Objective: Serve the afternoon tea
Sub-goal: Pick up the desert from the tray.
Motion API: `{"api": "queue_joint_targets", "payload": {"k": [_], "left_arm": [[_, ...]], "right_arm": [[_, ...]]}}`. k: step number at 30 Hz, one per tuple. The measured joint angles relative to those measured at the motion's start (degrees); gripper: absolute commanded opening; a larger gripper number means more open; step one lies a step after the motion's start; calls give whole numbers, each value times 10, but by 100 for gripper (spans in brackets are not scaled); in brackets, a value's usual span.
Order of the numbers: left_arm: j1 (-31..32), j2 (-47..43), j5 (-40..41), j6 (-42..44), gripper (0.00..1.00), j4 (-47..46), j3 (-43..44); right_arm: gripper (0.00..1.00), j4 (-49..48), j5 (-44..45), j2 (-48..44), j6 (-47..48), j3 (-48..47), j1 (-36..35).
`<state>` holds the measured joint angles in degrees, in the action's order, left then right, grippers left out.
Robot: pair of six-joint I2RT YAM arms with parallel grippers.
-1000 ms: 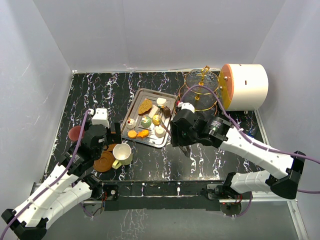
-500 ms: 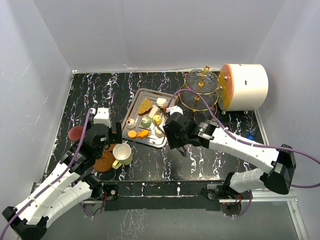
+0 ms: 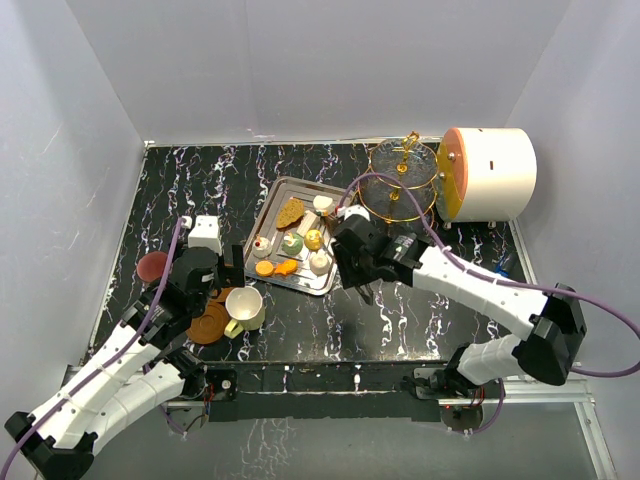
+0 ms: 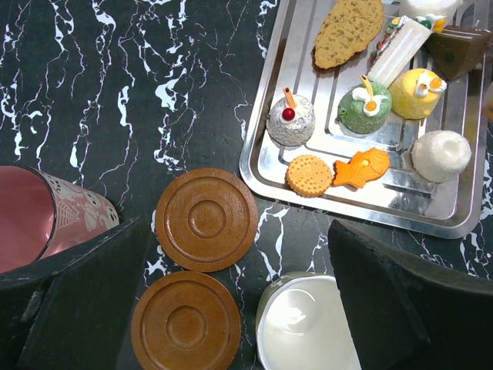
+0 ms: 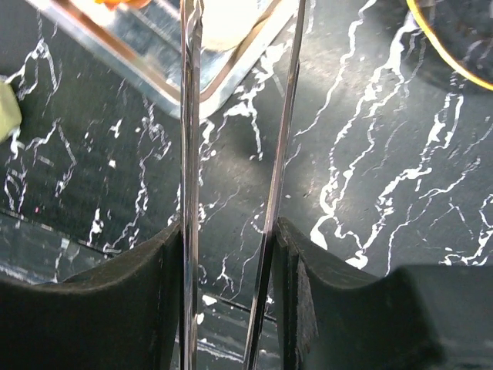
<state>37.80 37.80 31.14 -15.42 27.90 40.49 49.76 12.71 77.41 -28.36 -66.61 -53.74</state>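
Small cakes lie on a steel tray (image 4: 362, 202): a white dome (image 4: 441, 154), a green one (image 4: 365, 108), a yellow one (image 4: 416, 92) and an orange fish (image 4: 362, 168). My left gripper (image 4: 231, 308) hangs open above two brown saucers (image 4: 206, 219) and the cream cup (image 4: 308, 324); the maroon cup (image 4: 31, 227) stands to its left. My right gripper (image 5: 231, 231) is shut on metal tongs (image 5: 189, 154), whose blades reach the tray's near right corner, either side of a white cake (image 5: 227, 23). The glass stand (image 3: 402, 175) stands at the back right.
A big white cylinder with an orange end (image 3: 490, 172) lies right of the stand. The small white box (image 3: 203, 233) left of the tray is the camera on my left wrist. White walls close in the black marbled table on three sides.
My right arm has come down a little, with the tongs still at the tray's near right corner, and its jaws have narrowed on them. The left arm has not moved.
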Motion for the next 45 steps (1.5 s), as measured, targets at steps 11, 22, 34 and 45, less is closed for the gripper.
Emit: {"api": "queue_joint_targets", "payload": {"k": [11,22,34,45], "left_arm": [[0,5,0,0,99,0,0],[0,15,0,0,99,0,0],[0,15,0,0,99,-1,0],[0,19,0,0,99,-4,0]], "right_arm": [[33,-21,-52,40,14,-20,105],[36,-30,-55,57,10,-45,117],[46,-24,-179,62,27,-48,112],[50,32,-164,66,46,-41,62]]}}
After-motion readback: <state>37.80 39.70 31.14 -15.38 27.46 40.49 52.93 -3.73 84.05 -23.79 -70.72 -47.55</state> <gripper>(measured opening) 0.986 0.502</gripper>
